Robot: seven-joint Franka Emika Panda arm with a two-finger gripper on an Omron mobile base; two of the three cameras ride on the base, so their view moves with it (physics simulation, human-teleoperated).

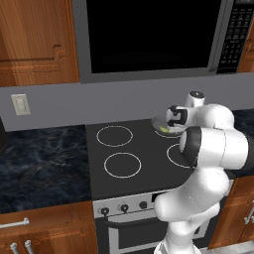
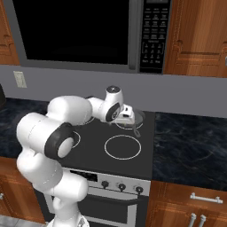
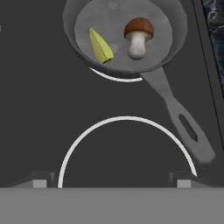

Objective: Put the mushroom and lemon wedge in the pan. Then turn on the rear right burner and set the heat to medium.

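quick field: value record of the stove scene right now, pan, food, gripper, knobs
pan: grey, on the rear right burner of the black stove
pan handle: points toward the stove front, beside the front right burner
mushroom: in the pan, brown cap
lemon wedge: in the pan, beside the mushroom, not touching it
gripper: above the stove near the pan, holding nothing, fingers wide apart
knobs: row on the stove front, settings too small to read

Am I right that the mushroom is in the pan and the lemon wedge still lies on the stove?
Not quite. The hand view shows the lemon wedge lying in the pan too, beside the mushroom, not on the stove glass.
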